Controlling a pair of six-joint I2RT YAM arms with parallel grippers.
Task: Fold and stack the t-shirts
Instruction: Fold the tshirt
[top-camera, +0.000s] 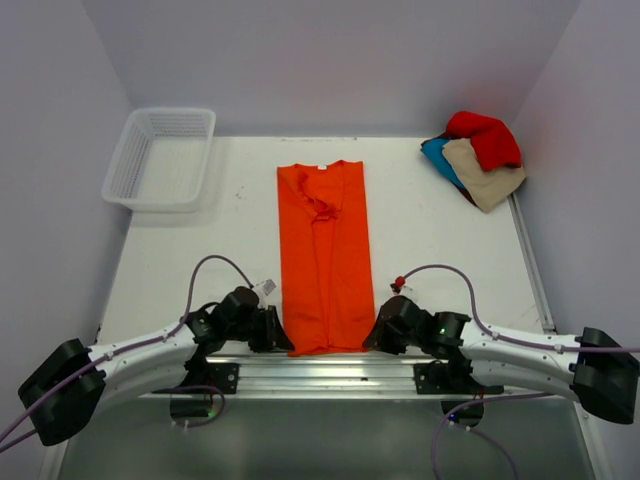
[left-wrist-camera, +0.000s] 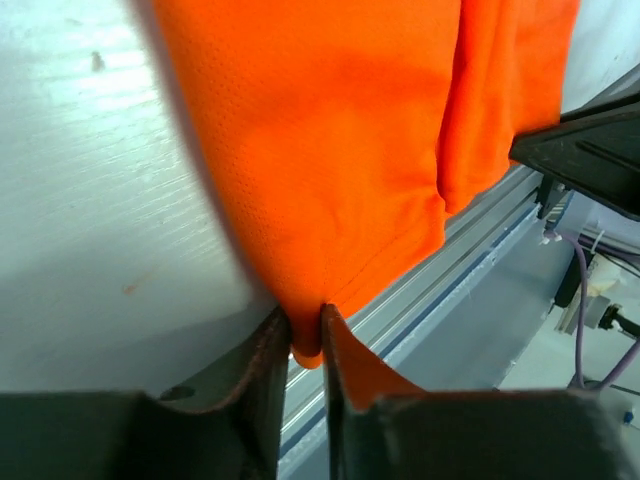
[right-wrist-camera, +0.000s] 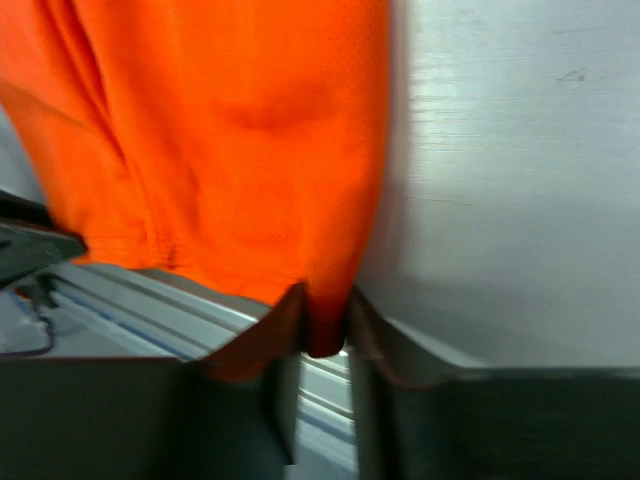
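The bright orange t-shirt (top-camera: 324, 255) lies folded into a long narrow strip down the middle of the table, collar at the far end. My left gripper (top-camera: 283, 340) is shut on its near left hem corner (left-wrist-camera: 307, 335). My right gripper (top-camera: 369, 338) is shut on its near right hem corner (right-wrist-camera: 325, 325). Both corners sit at the table's near edge. A pile of red (top-camera: 486, 138), beige (top-camera: 485, 170) and teal-blue (top-camera: 438, 155) t-shirts lies at the far right corner.
A white plastic mesh basket (top-camera: 160, 157) stands at the far left of the table. A metal rail (top-camera: 320, 368) runs along the near edge under the grippers. Walls close in on the left, right and back.
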